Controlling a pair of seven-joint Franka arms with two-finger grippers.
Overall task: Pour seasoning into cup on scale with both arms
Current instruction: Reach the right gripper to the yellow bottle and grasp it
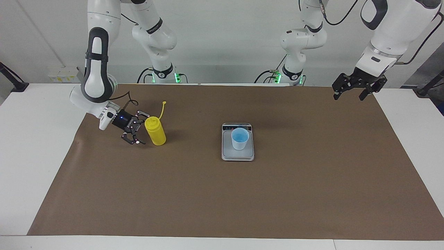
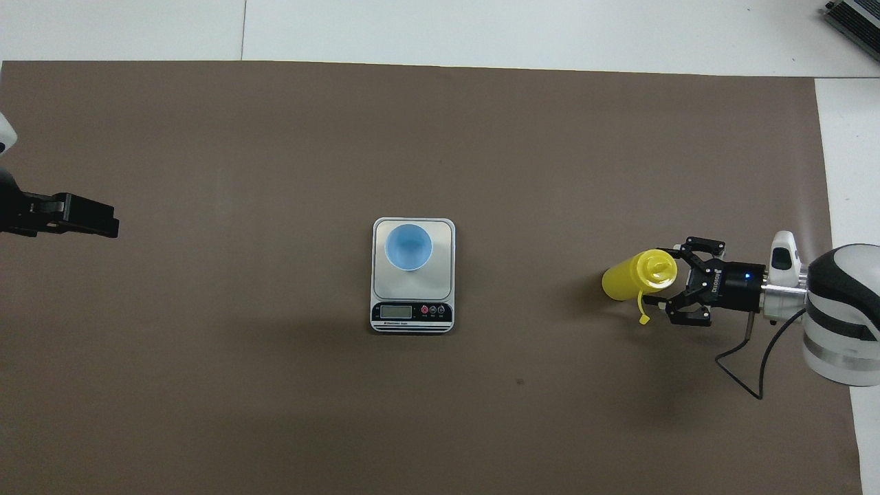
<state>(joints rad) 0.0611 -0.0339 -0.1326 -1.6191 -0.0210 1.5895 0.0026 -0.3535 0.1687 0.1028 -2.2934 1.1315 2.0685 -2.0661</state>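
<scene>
1. The step in hand looks like the reach for the seasoning (image 1: 155, 131): the yellow bottle stands upright on the brown mat (image 1: 222, 194) toward the right arm's end of the table, its cap strap sticking up beside the nozzle.
2. The right gripper (image 1: 136, 131) sits low at the bottle's side, fingers spread, 1 to each side of the upper body. From where I stand I cannot be sure whether a fingertip is already touching the plastic; nothing is pinched.
3. The cup (image 1: 239, 138) stands on the scale (image 1: 238, 154), mid-table and well apart from the bottle, with the display strip on the robots' side. It appears ready to receive.
4. The left gripper (image 1: 358, 88) hangs in the air over the mat's edge at the left arm's end, fingers spread and empty; that arm waits.
5. Next, I judge, the right gripper needs to slide a little further round the bottle and close squarely on its body, below the shoulder, clear of the strap.
6. A squeeze bottle gives under pressure, so a gentle grip would be wise before lifting and carrying it to the cup.
</scene>
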